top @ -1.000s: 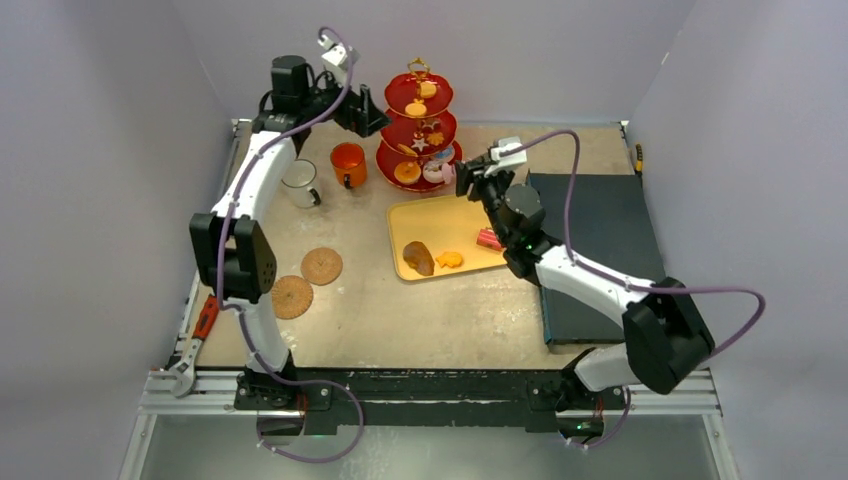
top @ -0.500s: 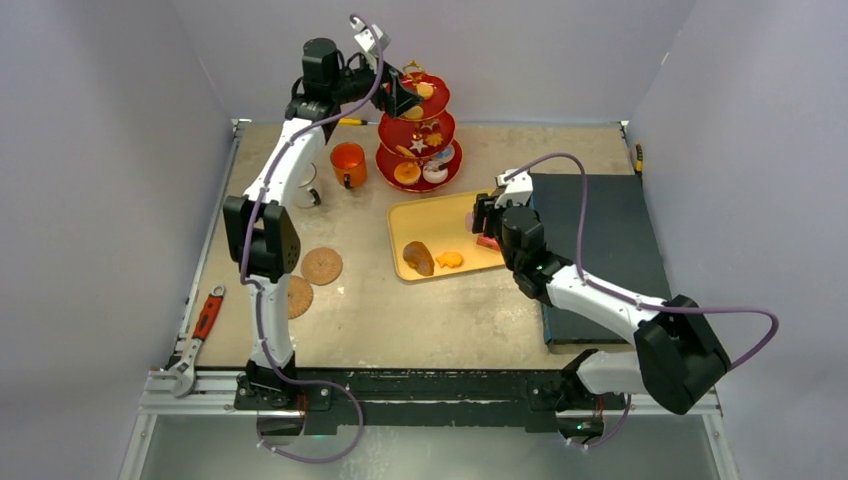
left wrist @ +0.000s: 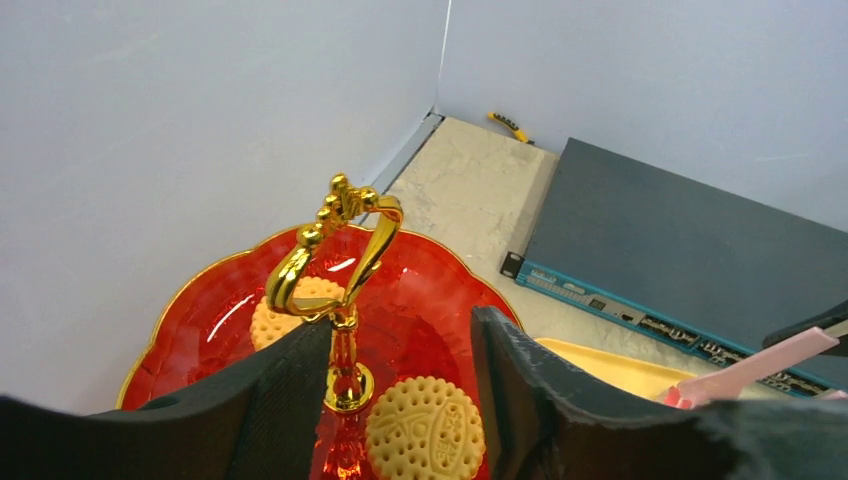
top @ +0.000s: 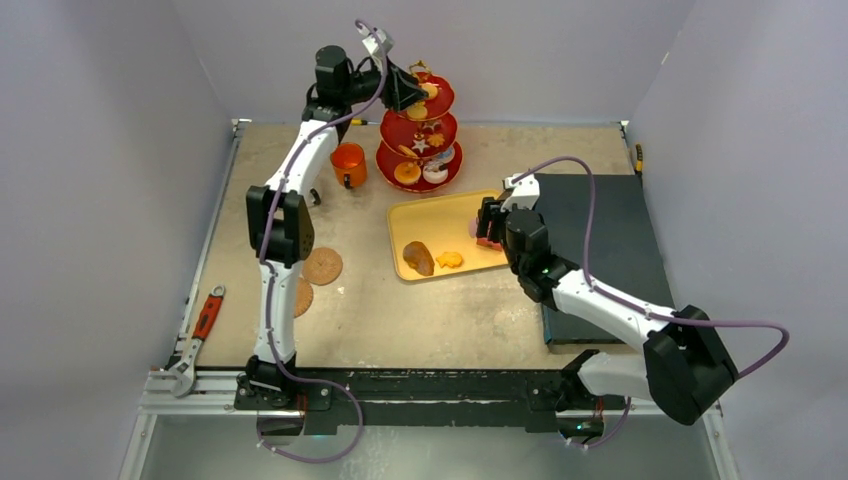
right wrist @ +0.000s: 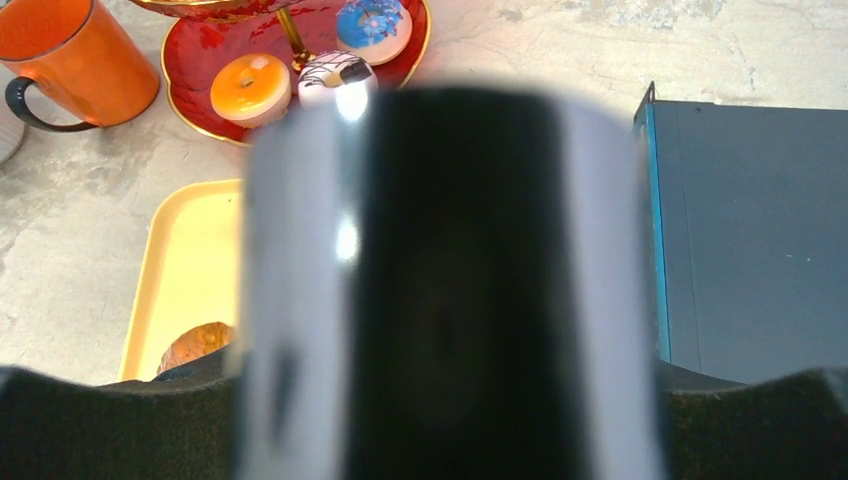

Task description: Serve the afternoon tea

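Stand (left wrist: 200, 330) of three red tiers with gold rims is at the far side of the table (top: 400, 320). The left gripper (left wrist: 400, 335) hovers over the top tier. Its black fingers (left wrist: 515, 375) are half open and closing, and the gold loop handle (left wrist: 345, 250) rises between them (I see no contact with it). Two round biscuits (left wrist: 425, 430) lie on this tier, one on each side of the handle's stem. On the bottom tier are an orange donut (right wrist: 250, 85), a white donut (right wrist: 335, 72) and a blue donut (right wrist: 372, 22). The orange mug (right wrist: 70, 55) stands just left of the stand. Two brown coasters (top: 322, 265) lie near the left arm, one partly hidden behind it. The yellow tray (top: 440, 215) is in front of the stand and carries a croissant (top: 418, 258) and a small orange pastry (top: 450, 260). The right gripper (top: 488, 225) is well above the tray's right edge, where a pink and red piece (top: 487, 243) shows. Whether its fingers pinch this piece, I cannot tell: a blurred dark shape fills the right wrist view. A dark box (top: 600, 240) lies right of the tray.
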Controlling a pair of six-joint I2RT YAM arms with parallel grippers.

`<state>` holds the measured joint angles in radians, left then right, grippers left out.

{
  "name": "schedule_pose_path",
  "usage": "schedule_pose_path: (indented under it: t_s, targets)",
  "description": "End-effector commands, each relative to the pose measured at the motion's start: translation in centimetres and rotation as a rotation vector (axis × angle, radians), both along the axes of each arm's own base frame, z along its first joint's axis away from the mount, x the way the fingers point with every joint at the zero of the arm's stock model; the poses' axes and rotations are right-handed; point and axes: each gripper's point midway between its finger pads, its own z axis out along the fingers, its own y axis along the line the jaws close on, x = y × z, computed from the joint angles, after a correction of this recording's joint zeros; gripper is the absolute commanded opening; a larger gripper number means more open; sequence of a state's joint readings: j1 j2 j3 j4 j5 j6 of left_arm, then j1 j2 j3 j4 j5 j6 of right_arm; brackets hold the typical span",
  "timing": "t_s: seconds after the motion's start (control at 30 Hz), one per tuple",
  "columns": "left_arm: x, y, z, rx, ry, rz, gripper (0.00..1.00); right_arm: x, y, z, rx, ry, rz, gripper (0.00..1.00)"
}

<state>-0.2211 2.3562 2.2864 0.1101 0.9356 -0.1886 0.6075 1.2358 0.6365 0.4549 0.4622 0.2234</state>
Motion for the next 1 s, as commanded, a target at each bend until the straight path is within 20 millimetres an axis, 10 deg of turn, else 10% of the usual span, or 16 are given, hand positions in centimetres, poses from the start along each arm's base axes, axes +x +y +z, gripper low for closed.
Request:
schedule_pose_path:
  t_s: [0.0,0.17,0.5,0.77,0.97]
  targets:
    - [-0.4,-0.4,5.5,-0.083,-0.153,-0.039,0.45,-0.1,-0.7,1.1,0.044,-0.018,-0.043,0.63]
    - [0.2,-1.0,5.8,-0.106,-0.175,-0.006,0.20,-0.1,-0.9,0.8,0.040,-0.007,-0.051,0.63]
    - [0.0,-0.7,5.7,-0.030,-0.227,0.046,0.22,0.0,-0.6,1.0,0.052,-0.013,-0.040,0.62]
    - [-1.8,1.9,5.6,0.038,-0.210,0.021,0.77,-0.1,-0.5,1.4,0.065,-0.028,-0.028,0.62]
    - [0.8,4.4,6.1,0.001,-0.193,0.065,0.86,-0.2,-0.4,2.0,0.080,-0.041,-0.022,0.61]
